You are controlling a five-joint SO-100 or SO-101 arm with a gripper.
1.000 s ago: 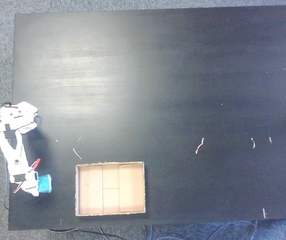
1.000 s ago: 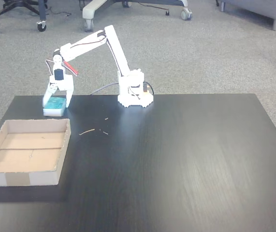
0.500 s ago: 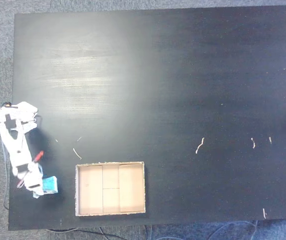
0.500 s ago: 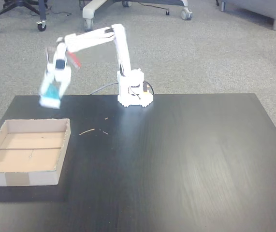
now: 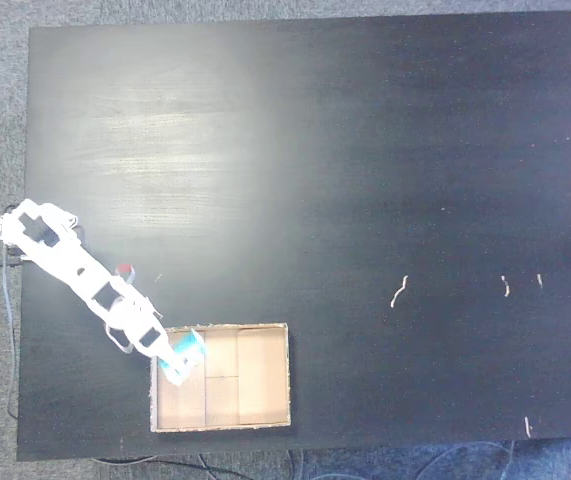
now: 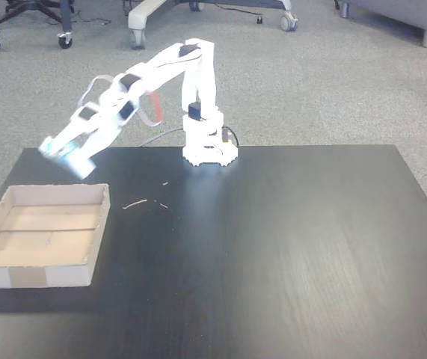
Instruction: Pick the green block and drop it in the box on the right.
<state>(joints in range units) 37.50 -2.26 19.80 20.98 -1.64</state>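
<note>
My white arm reaches out from its base toward the cardboard box [image 5: 265,375] [image 6: 19,275]. The gripper [image 5: 177,360] [image 6: 62,156] is shut on the small turquoise block [image 5: 187,350] [image 6: 75,160], which hangs in the air. In a fixed view from above, the block sits over the box's left end, just inside its top-left corner. In the fixed view from the front, the motion-blurred block hovers well above the box's far wall. The box floor is pale with crease lines and holds nothing.
The arm's base [image 6: 208,149] stands at the black table's [image 5: 365,180] far edge in the front view. Small light scraps [image 5: 398,291] [image 6: 134,203] lie scattered on the tabletop. Grey carpet surrounds the table, with chair wheels [image 6: 63,41] behind.
The gripper lifted the turquoise block off the table beside the box, then swung it sideways until it hangs over the box's near end. The box has not moved.
</note>
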